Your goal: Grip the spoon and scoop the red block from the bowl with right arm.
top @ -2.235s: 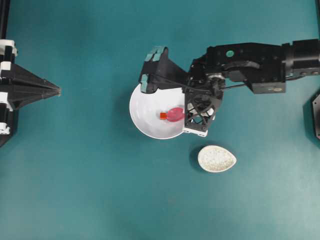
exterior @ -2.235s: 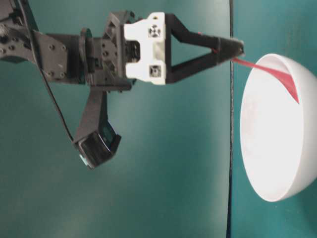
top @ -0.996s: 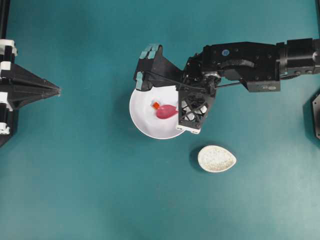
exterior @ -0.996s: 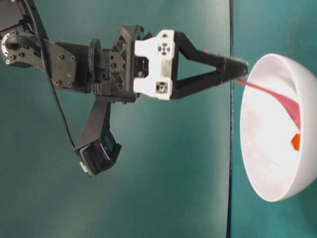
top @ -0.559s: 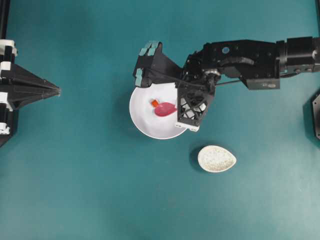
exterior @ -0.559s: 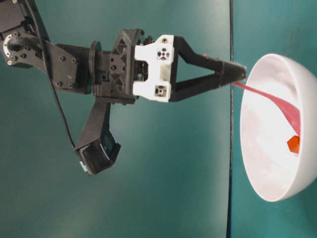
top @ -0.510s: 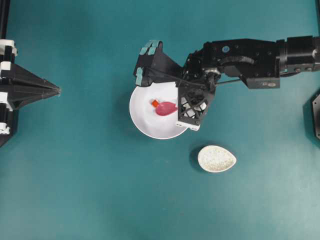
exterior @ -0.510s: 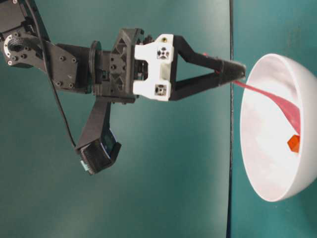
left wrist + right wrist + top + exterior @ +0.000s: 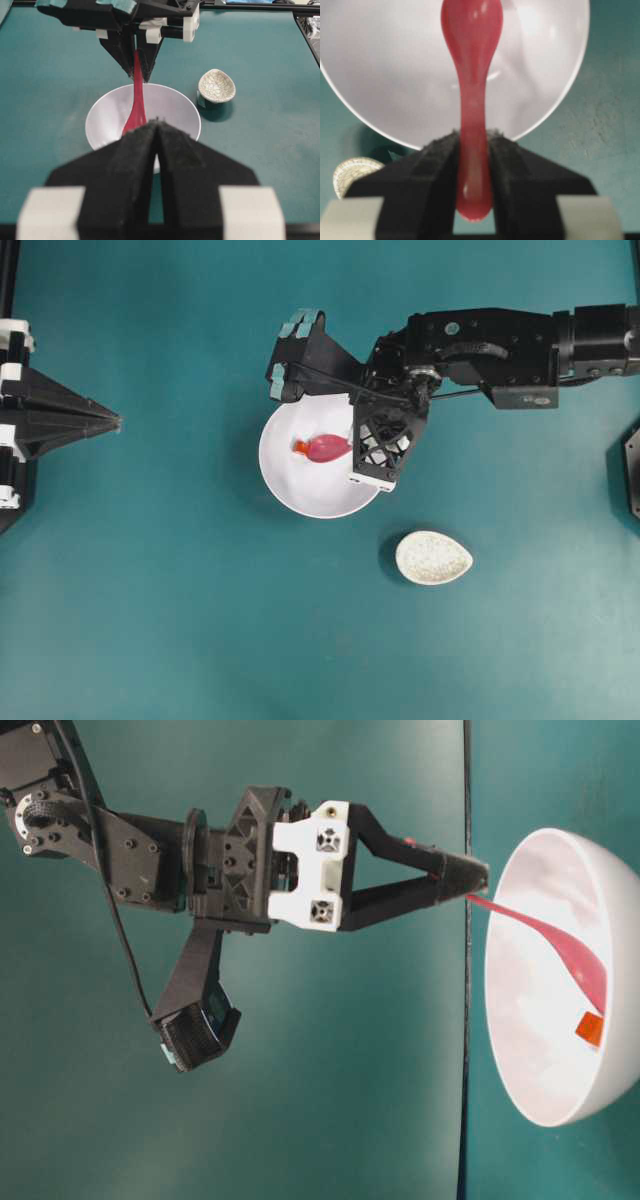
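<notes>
While the right gripper (image 9: 472,150) has its jaws clamped on the handle of the spoon (image 9: 326,448), the likeliest failure is the red block (image 9: 300,447) skidding ahead of the scoop and riding up the curved wall of the bowl (image 9: 290,490), since the tiny cube sits at the scoop's tip, not in it. That block lies inside the bowl, well beyond the jaws, a spoon's length out. Parked apart, the left gripper (image 9: 156,137) has its jaws pressed together, empty.

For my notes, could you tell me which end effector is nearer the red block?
Right: its end effector holds the spoon beside the red block. The left end effector sits far off.
</notes>
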Action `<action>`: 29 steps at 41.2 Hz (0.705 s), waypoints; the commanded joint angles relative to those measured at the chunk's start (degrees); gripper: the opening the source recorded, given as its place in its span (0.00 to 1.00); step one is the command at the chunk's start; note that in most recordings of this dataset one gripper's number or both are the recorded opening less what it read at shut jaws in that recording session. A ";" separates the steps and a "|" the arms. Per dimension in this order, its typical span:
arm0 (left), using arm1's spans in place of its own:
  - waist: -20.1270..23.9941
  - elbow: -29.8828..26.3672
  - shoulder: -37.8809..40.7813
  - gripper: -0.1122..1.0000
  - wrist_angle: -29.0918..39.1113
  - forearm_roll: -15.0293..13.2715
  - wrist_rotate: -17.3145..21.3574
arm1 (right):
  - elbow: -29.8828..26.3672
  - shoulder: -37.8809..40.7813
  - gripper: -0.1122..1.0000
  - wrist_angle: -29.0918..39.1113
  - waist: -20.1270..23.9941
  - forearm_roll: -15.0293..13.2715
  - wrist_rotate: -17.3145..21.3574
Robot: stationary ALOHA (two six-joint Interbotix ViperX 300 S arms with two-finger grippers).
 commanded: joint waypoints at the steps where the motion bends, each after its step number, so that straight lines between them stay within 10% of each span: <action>1: 0.09 -0.79 0.35 0.10 -0.35 0.18 0.09 | -1.93 -0.53 0.30 -0.79 0.44 0.26 0.00; 29: 0.09 -0.62 0.35 0.10 -0.35 0.18 0.09 | -3.69 1.05 0.30 -5.36 0.70 0.00 0.53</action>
